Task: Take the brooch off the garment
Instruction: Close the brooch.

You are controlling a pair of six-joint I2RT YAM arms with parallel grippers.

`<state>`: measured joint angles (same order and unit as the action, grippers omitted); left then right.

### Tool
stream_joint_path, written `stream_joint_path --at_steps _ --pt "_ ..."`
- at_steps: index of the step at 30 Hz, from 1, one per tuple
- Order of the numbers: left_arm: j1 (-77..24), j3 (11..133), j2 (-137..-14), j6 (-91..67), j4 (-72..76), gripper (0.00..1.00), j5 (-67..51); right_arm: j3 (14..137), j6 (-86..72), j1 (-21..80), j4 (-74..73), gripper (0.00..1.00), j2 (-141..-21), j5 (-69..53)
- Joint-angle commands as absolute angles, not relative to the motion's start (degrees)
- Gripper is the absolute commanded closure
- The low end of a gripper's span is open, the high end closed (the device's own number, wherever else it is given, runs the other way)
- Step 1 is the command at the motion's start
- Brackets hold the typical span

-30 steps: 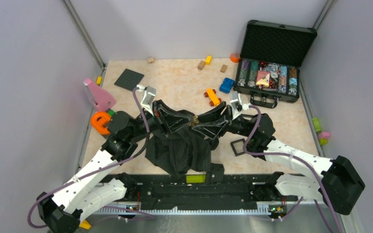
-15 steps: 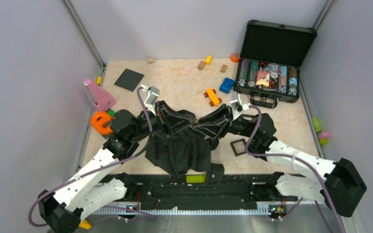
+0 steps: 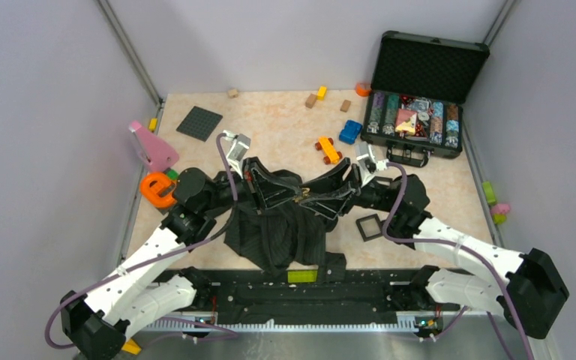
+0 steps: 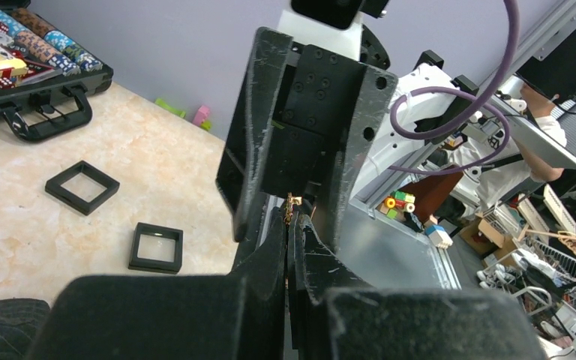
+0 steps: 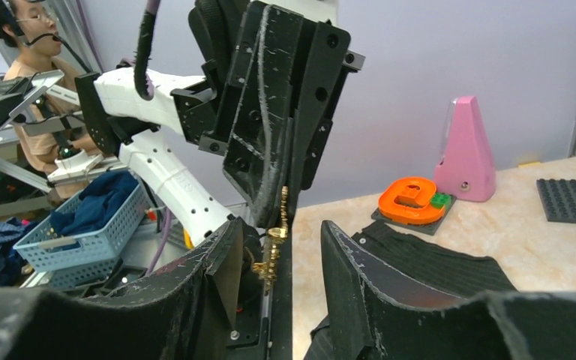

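Observation:
The gold brooch hangs in the air over the dark pinstriped garment, between the two grippers' tips. My left gripper is shut on the brooch. In the left wrist view the brooch sticks out past my closed left gripper. My right gripper is open, with its fingers on either side of the brooch but not touching it. The right gripper faces the left one head-on. The garment lies crumpled on the table below.
An open chip case stands at the back right. Two black square boxes lie right of the garment. Toy cars, a pink wedge, an orange ring, a dark baseplate and small blocks lie around.
Both grippers, still tip to tip, have barely moved. The left wrist has shifted a little to the right.

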<state>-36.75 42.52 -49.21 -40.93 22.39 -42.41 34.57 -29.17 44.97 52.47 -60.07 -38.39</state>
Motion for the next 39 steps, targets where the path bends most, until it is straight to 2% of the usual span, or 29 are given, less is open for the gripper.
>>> stream_joint_path --at_steps 1,5,9,13,17,21,24,27,29,33,36,39 --pt "-35.47 43.35 -50.10 -44.07 24.56 1.00 -42.89 36.59 -28.23 44.75 51.32 0.56 -57.56 -39.85" --pt "-34.20 42.39 -51.30 -47.17 25.29 1.00 -43.01 35.69 -27.94 44.55 49.46 0.49 -56.76 -40.50" --pt "-32.92 40.68 -52.90 -51.23 25.24 1.00 -42.02 34.60 -28.00 44.39 46.33 0.36 -55.87 -39.03" --pt "-30.68 37.88 -55.72 -56.32 25.91 1.00 -41.52 30.84 -29.95 43.48 43.37 0.19 -52.20 -31.42" --pt "-28.60 35.05 -58.01 -61.27 28.79 1.00 -41.80 25.05 -32.57 42.18 42.84 0.13 -47.01 -25.08" --pt "-27.83 33.49 -61.15 -64.49 29.12 1.00 -41.33 19.39 -35.60 41.67 36.65 0.15 -42.03 -15.30" --pt "-27.35 31.72 -64.17 -70.01 34.32 1.00 -42.91 14.01 -39.75 41.66 39.30 0.18 -38.95 -13.49" --pt "-27.37 27.98 -68.18 -78.43 45.87 1.00 -44.64 11.05 -44.65 41.66 40.17 0.18 -37.81 -13.09" --pt "-27.54 26.17 -71.11 -84.31 56.46 1.00 -46.50 11.74 -47.87 41.73 35.74 0.19 -38.10 -12.32" --pt "-29.26 22.65 -75.21 -92.67 71.96 1.00 -44.12 12.68 -51.83 41.71 34.30 0.31 -40.11 -12.67" --pt "-31.22 21.55 -75.99 -93.31 74.16 1.00 -41.43 11.82 -55.68 42.09 38.08 0.44 -41.25 -10.96" --pt "-32.04 20.40 -76.17 -94.07 75.94 1.00 -39.55 12.74 -55.86 43.50 37.91 0.51 -41.98 -8.51"
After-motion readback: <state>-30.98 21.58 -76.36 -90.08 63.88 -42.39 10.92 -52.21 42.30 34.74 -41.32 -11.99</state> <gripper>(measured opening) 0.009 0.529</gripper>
